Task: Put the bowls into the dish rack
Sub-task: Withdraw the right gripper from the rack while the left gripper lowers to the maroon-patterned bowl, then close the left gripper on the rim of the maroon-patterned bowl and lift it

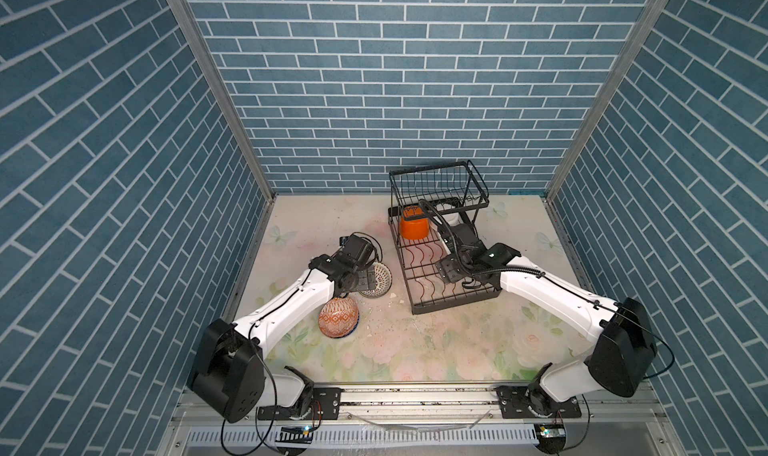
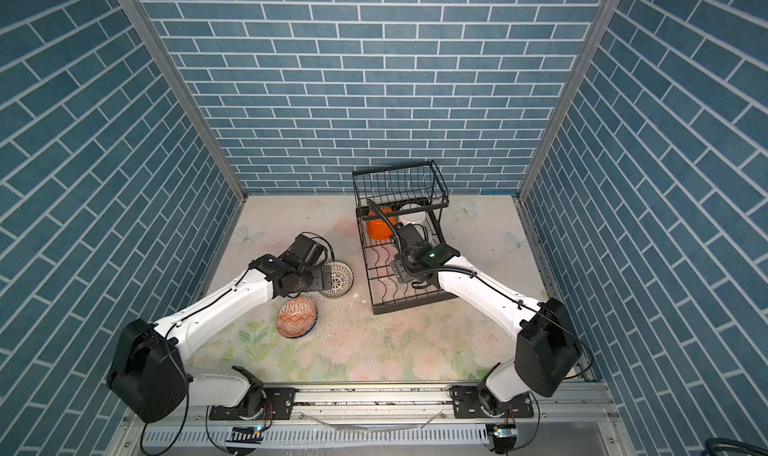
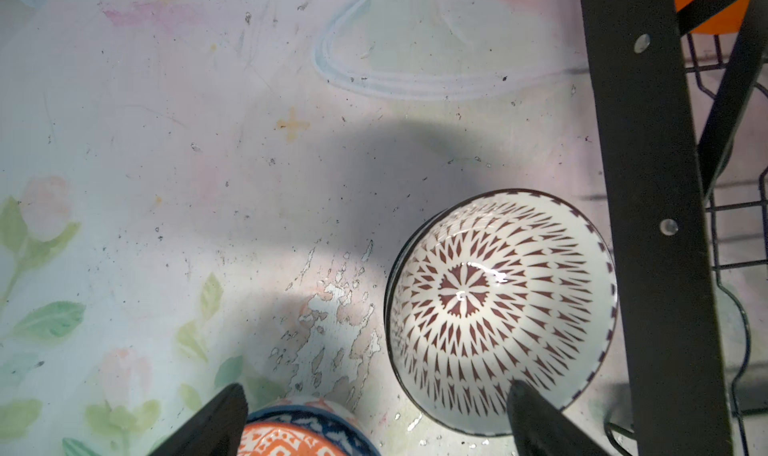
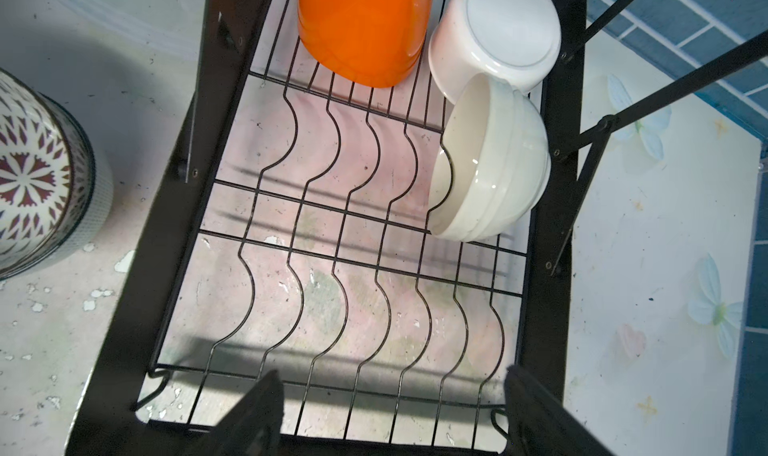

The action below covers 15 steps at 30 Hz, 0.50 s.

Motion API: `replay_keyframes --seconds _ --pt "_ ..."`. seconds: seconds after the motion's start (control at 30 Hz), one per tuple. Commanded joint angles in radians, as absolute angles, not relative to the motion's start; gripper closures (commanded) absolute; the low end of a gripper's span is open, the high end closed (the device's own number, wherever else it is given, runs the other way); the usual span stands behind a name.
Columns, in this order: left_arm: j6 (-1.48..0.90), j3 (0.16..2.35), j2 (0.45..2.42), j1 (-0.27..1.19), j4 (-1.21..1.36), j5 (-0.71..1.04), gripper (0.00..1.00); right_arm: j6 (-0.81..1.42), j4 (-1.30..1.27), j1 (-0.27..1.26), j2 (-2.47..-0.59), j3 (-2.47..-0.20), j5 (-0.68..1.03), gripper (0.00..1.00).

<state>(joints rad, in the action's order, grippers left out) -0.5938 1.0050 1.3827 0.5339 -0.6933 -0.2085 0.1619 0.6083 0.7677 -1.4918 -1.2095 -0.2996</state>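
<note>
Floral tabletop (image 3: 208, 142): patterned bowl (image 3: 498, 308) under open left hand (image 3: 374, 416).

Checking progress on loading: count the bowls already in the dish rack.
3 in the dish rack: an orange bowl and a white bowl at its far end, a cream bowl tilted against the white one. Others may hide behind the arm.

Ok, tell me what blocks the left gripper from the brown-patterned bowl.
Nothing visible does. The left gripper is open just above the brown-patterned bowl, one finger already over its rim. The orange-patterned bowl and the dish rack sit beside it, not between.
</note>
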Motion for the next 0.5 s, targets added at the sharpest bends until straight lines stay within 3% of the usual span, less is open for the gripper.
replay_keyframes --seconds 0.0,0.13,0.47 --pt "-0.568 1.038 1.416 0.522 -0.719 -0.227 0.04 0.205 0.593 0.767 -1.478 -1.18 -0.27 0.18" --pt "-0.556 1.06 1.466 0.516 -0.714 -0.212 0.09 0.199 0.583 0.767 -1.489 -1.178 -0.258 0.19" --pt "-0.551 1.101 1.582 0.509 -0.697 -0.182 0.4 0.196 0.575 0.767 -1.504 -1.182 -0.23 0.21"
